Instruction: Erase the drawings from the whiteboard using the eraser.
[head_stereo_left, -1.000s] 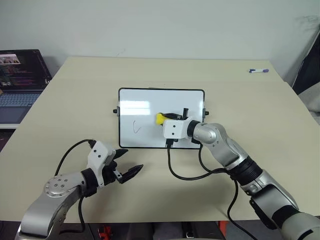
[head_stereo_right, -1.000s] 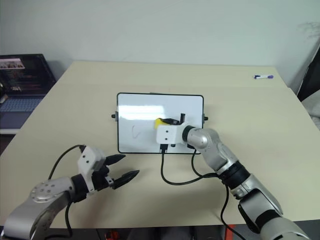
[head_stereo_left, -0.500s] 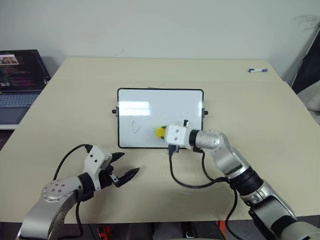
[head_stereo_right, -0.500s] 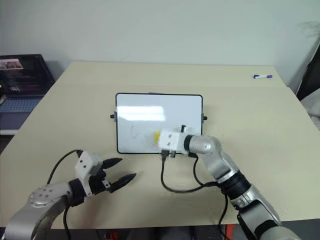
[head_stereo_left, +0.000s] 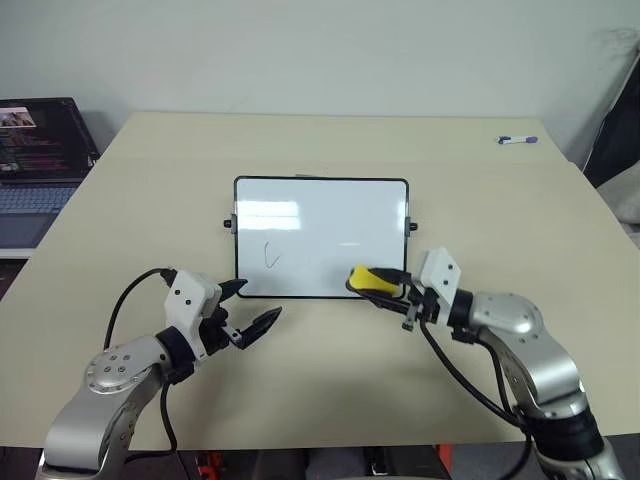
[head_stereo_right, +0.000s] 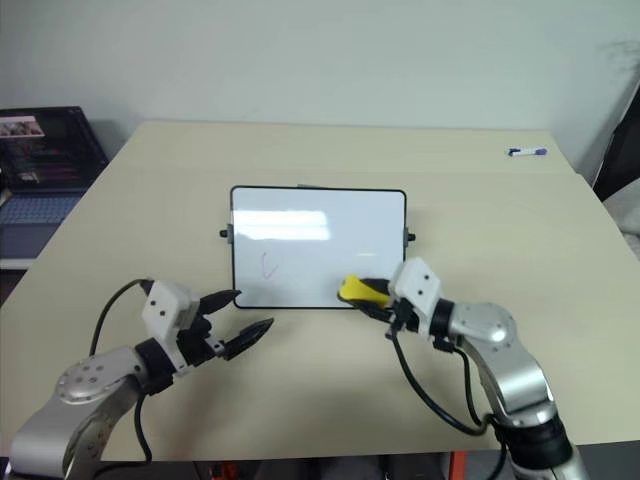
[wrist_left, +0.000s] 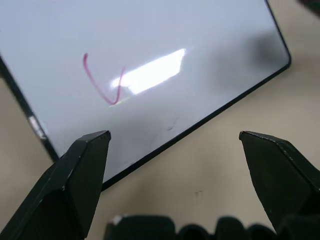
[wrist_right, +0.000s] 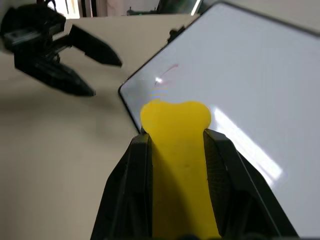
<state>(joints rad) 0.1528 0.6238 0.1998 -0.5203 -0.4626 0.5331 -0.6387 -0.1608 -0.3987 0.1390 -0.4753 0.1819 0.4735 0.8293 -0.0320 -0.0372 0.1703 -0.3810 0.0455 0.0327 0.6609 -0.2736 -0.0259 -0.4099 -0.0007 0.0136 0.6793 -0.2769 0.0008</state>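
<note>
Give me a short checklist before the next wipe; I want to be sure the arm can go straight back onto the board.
1. Eraser gripped by right gripper: ok.
2. Eraser on the whiteboard: not ok, it sits at the near edge.
3. Drawings gone: not ok, one mark remains on the left part.
4. Left gripper clear of the board: ok, open, hovering just short of the near left corner.
5. Board square on the table: ok.

The whiteboard (head_stereo_left: 320, 235) carries one hand-drawn mark (head_stereo_left: 271, 254) on its left half, a curved stroke that reads like the letter "V". The laptop (head_stereo_left: 40, 150) screen at the far left shows lines of text too small to read. No other writing is legible.
</note>
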